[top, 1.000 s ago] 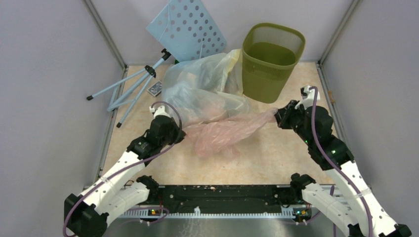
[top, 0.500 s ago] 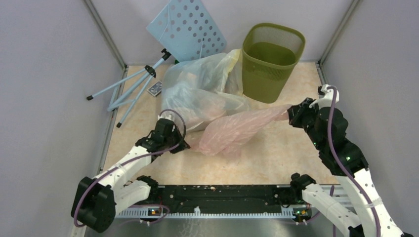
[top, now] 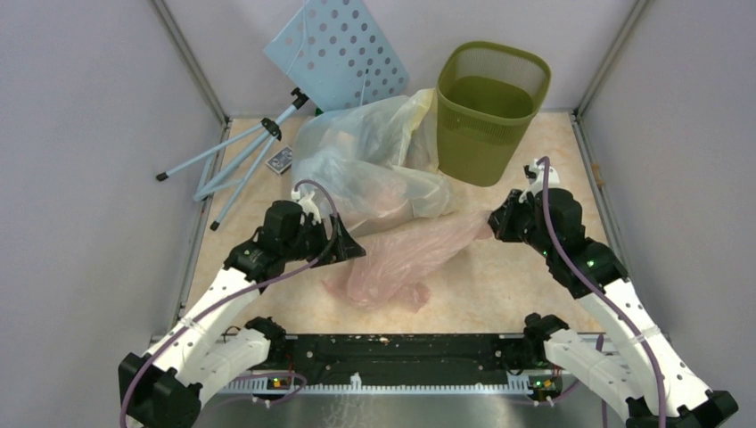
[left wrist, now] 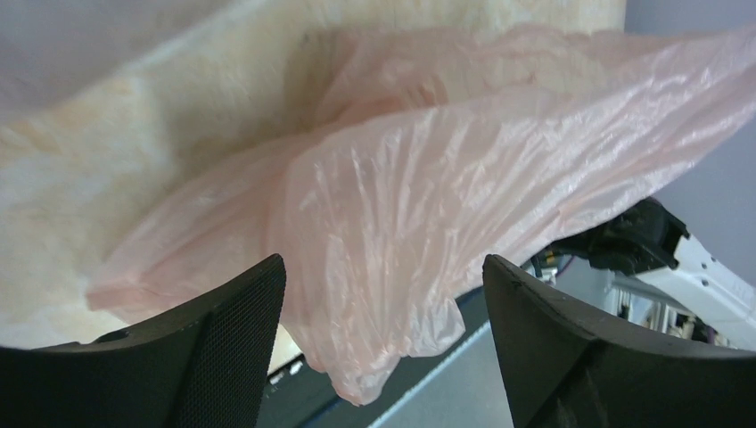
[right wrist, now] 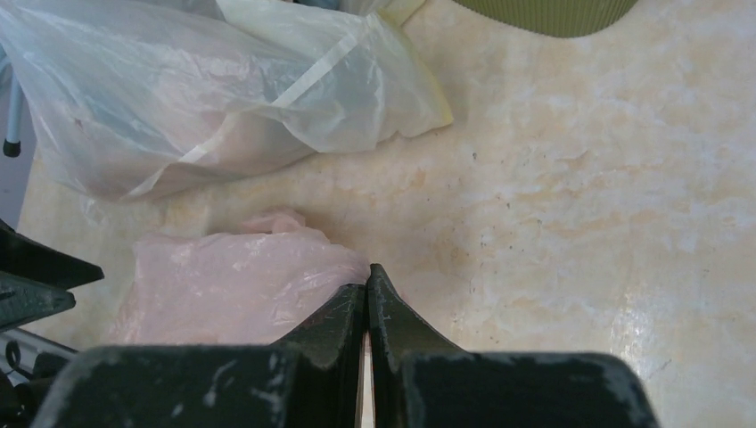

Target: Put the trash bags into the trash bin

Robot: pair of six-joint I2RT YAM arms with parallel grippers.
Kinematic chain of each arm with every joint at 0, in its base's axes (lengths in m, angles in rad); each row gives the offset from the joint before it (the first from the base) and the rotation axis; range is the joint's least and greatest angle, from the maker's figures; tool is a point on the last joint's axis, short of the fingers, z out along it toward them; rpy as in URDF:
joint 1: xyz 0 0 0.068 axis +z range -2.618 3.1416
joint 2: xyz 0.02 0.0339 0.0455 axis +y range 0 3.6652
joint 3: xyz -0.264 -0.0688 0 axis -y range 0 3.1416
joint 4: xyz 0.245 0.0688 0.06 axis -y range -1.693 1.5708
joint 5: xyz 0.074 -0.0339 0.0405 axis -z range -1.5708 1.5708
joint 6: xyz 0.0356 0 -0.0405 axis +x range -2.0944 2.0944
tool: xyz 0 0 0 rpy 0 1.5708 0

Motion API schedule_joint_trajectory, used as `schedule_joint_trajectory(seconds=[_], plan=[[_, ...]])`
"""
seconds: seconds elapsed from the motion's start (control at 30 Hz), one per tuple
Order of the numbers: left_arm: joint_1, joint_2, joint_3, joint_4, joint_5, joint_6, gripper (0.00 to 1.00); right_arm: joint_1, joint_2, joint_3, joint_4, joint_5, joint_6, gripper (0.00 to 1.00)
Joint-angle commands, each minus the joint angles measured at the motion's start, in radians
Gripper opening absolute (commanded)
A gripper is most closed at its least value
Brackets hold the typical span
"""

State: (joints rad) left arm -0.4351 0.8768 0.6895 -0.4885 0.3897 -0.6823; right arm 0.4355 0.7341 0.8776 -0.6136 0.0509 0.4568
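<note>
Left gripper (left wrist: 383, 267): spread wide; its wrist view shows the pink bag (left wrist: 401, 178) ahead of the fingers, ungripped.
Right gripper (right wrist: 367, 276): pressed together, apparently pinching the pink bag's end; the contact is hard to see.
Pink bag: hanging from the right gripper between the arms.
Bin (top: 486, 134): whole in the top view only, upright against the other bags (top: 374, 160).

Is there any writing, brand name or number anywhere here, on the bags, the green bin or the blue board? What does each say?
No text can be read in any view.
On the small grey item by the tripod legs: dotted marks, too small to read.
On the pink trash bag, clear and yellowish bags, trash bin and blue perforated board: no print visible.
</note>
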Motion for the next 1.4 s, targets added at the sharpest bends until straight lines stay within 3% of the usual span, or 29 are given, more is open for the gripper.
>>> schedule_joint_trajectory(seconds=[0.0, 0.13, 0.3, 0.47, 0.53, 0.6, 0.67, 0.7, 0.77, 0.87, 0.97, 1.1, 1.17, 1.27, 1.37], plan=[[-0.048, -0.035, 0.024, -0.094, 0.076, -0.037, 0.87, -0.004, -0.004, -0.01, 0.064, -0.032, 0.013, 0.0], [-0.056, -0.082, -0.005, -0.199, -0.022, -0.062, 0.85, -0.002, -0.001, -0.037, 0.09, -0.036, 0.019, 0.0], [-0.059, -0.062, -0.065, -0.179, 0.055, -0.067, 0.71, -0.003, 0.012, -0.064, 0.114, -0.039, 0.021, 0.0], [-0.071, 0.004, -0.089, -0.186, 0.045, -0.046, 0.68, -0.002, 0.021, -0.08, 0.129, -0.04, 0.022, 0.0], [-0.072, 0.025, -0.11, -0.144, 0.057, -0.048, 0.54, -0.003, 0.023, -0.081, 0.133, -0.035, 0.026, 0.0], [-0.072, 0.032, -0.129, -0.084, 0.066, -0.054, 0.31, -0.004, 0.023, -0.07, 0.117, -0.002, 0.033, 0.0], [-0.072, 0.04, -0.125, -0.046, 0.039, -0.049, 0.06, -0.003, 0.015, -0.04, 0.075, 0.099, 0.04, 0.0], [-0.071, 0.047, -0.107, -0.045, 0.019, -0.045, 0.0, -0.003, 0.008, -0.024, 0.054, 0.17, 0.044, 0.0], [-0.07, 0.071, -0.035, -0.069, -0.016, -0.02, 0.0, -0.003, -0.016, 0.019, 0.029, 0.276, 0.03, 0.0], [-0.07, 0.128, 0.098, -0.095, 0.003, 0.013, 0.0, -0.003, -0.025, 0.107, 0.031, 0.32, -0.031, 0.0], [-0.07, 0.197, 0.206, -0.071, 0.141, 0.012, 0.0, -0.003, -0.005, 0.189, 0.033, 0.315, -0.09, 0.0], [-0.069, 0.273, 0.243, 0.089, 0.378, -0.054, 0.0, -0.003, 0.055, 0.251, 0.009, 0.318, -0.115, 0.0], [-0.062, 0.316, 0.263, 0.143, 0.402, -0.08, 0.0, -0.003, 0.113, 0.283, -0.03, 0.262, -0.128, 0.07], [-0.036, 0.366, 0.303, 0.21, 0.41, -0.132, 0.0, -0.003, 0.178, 0.29, -0.102, 0.214, -0.111, 0.36], [-0.003, 0.39, 0.3, 0.334, 0.39, -0.219, 0.0, -0.003, 0.123, 0.203, -0.071, 0.199, -0.101, 0.55]])
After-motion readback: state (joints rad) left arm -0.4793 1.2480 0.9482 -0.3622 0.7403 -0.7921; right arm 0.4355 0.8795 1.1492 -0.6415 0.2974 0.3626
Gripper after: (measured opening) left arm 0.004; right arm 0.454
